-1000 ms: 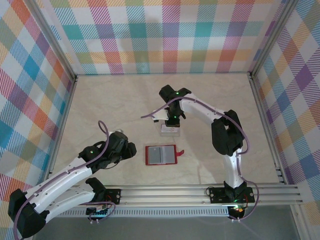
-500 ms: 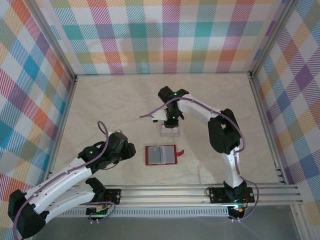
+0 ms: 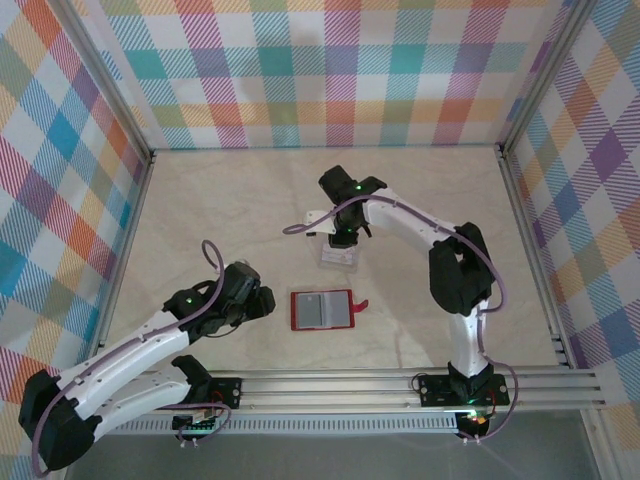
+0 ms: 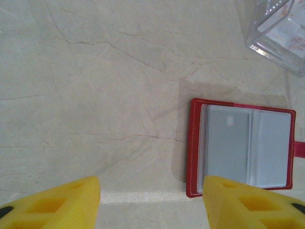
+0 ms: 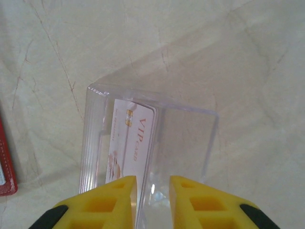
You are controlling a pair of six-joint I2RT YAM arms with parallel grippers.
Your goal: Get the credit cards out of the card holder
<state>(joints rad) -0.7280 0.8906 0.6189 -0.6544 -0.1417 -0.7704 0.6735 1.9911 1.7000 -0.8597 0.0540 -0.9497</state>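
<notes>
The red card holder (image 3: 322,310) lies open and flat on the table, grey pockets up (image 4: 240,148). A pale card (image 4: 228,143) shows in its left pocket. Another credit card (image 5: 131,138), white with "VIP card" print, leans inside a clear plastic box (image 5: 190,138). My right gripper (image 5: 153,183) hangs just above that box (image 3: 339,258), jaws slightly open with the card's edge between them. The card's lower end passes behind the left finger. My left gripper (image 4: 151,191) stands open just left of the holder, its right fingertip (image 4: 238,195) over the holder's near left corner.
Metal rails run along the table's near edge (image 3: 400,385). Checked cloth walls (image 3: 330,80) close in the back and both sides. Bare marble-patterned tabletop (image 3: 220,200) lies left of the box and behind it.
The right gripper's jaws have parted over the clear box, and the card now rests in it. The left gripper has hardly moved.
</notes>
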